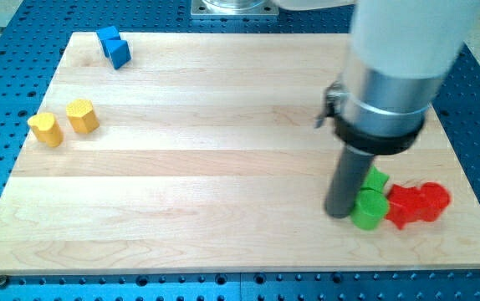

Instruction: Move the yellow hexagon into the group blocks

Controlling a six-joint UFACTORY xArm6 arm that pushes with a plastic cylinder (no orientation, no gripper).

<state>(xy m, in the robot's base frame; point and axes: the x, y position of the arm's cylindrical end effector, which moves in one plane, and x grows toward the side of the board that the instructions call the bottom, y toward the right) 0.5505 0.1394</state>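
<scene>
Two yellow blocks sit at the view's left: one, hexagon-like, point(83, 115) and another yellow block point(46, 130) just left of it and a little lower. My tip point(339, 212) rests on the board at the lower right, touching the left side of a green block point(369, 209). A second green block point(378, 179) lies just behind it. Two red blocks point(405, 205) point(432, 201) sit right of the green ones, forming a tight group. The tip is far to the right of the yellow blocks.
A blue block point(114, 46) lies near the board's top left corner. The wooden board point(198, 167) sits on a blue perforated table. The arm's wide white and grey body point(390, 75) hangs over the upper right of the board.
</scene>
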